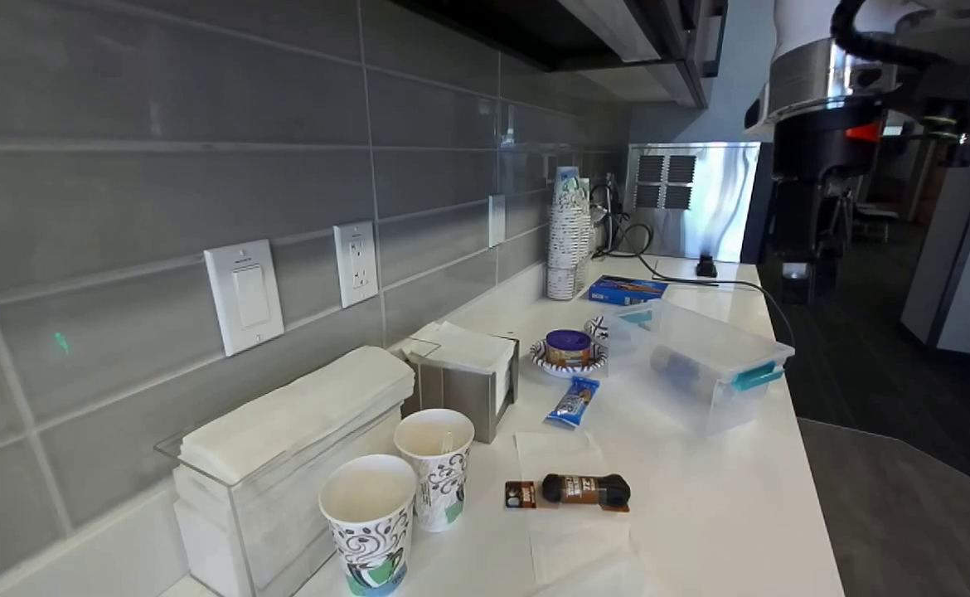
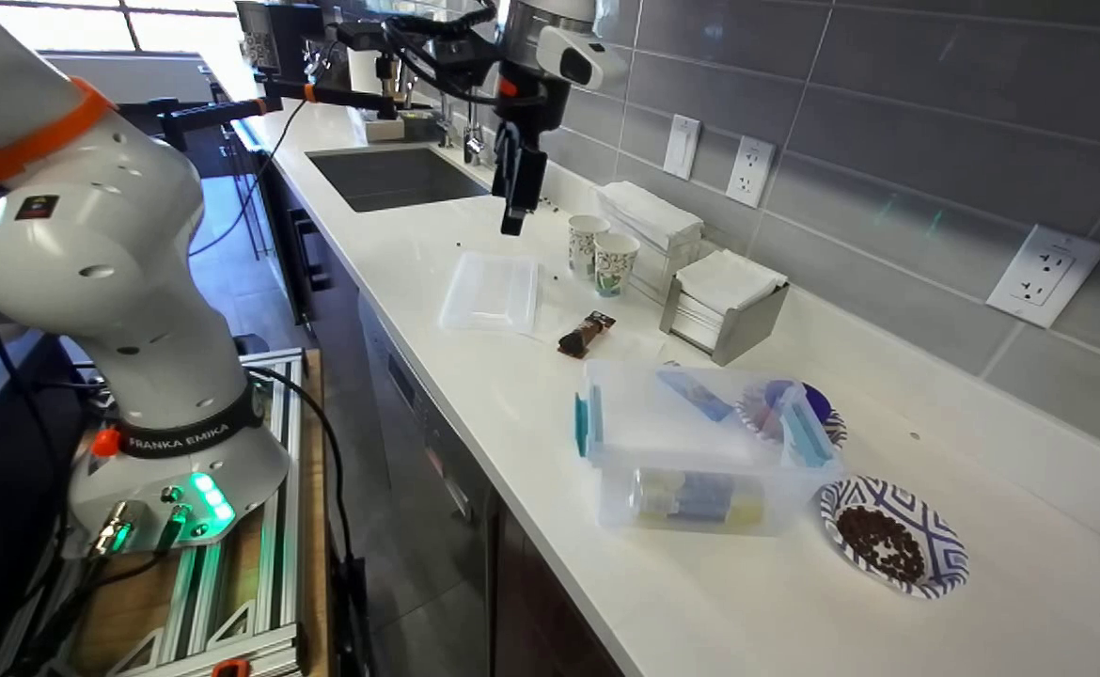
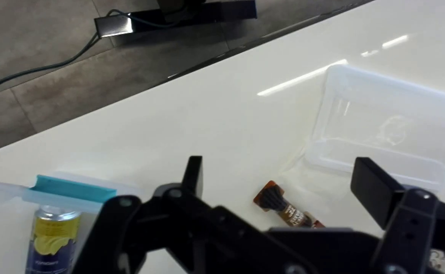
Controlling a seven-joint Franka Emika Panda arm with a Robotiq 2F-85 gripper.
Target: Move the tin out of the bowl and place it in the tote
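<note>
The tin, squat with a purple lid and a tan label, sits upright in the small patterned white bowl. In an exterior view the tin and the bowl are partly seen through the tote's clear wall. The tote, a clear bin with teal latches, stands next to the bowl and holds a can. The tote is cut off at the lower left of the wrist view. My gripper is open and empty, high above the counter, away from the tin.
A dark lace pack lies under my gripper. A clear lid lies flat beyond it. Two paper cups, napkin holders and a blue snack bar stand or lie near the wall. A bowl of dark beans is beside the tote.
</note>
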